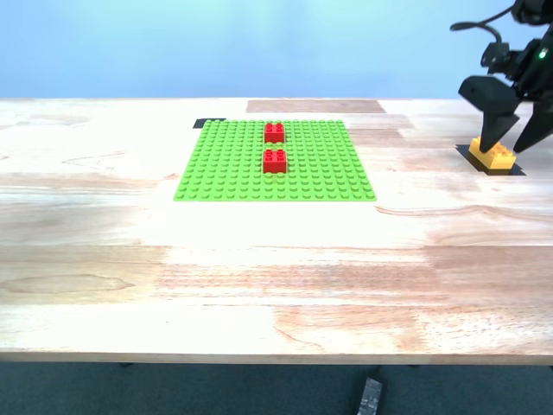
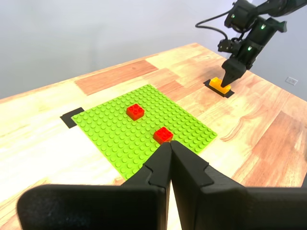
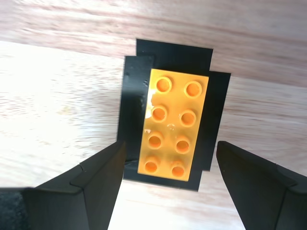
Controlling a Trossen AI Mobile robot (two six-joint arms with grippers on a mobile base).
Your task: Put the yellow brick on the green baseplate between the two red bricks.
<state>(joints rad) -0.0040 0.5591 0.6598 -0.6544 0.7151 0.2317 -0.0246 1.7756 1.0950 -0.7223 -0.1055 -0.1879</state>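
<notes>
Yellow brick (image 3: 173,124) lies between my second claw's (image 3: 170,165) spread fingers, untouched

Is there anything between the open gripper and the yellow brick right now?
Nothing visible. My second gripper is open with its jaws either side of the yellow brick, which lies flat on a patch of black tape on the wooden table.

One green baseplate (image 1: 275,164) is counted on the one table (image 1: 259,277). Two red bricks are seen on it, a first red brick (image 1: 275,132) and a second red brick (image 1: 275,160). One yellow brick (image 1: 491,155) is counted. Two black tape patches (image 2: 73,117) (image 3: 172,57) are seen.
</notes>
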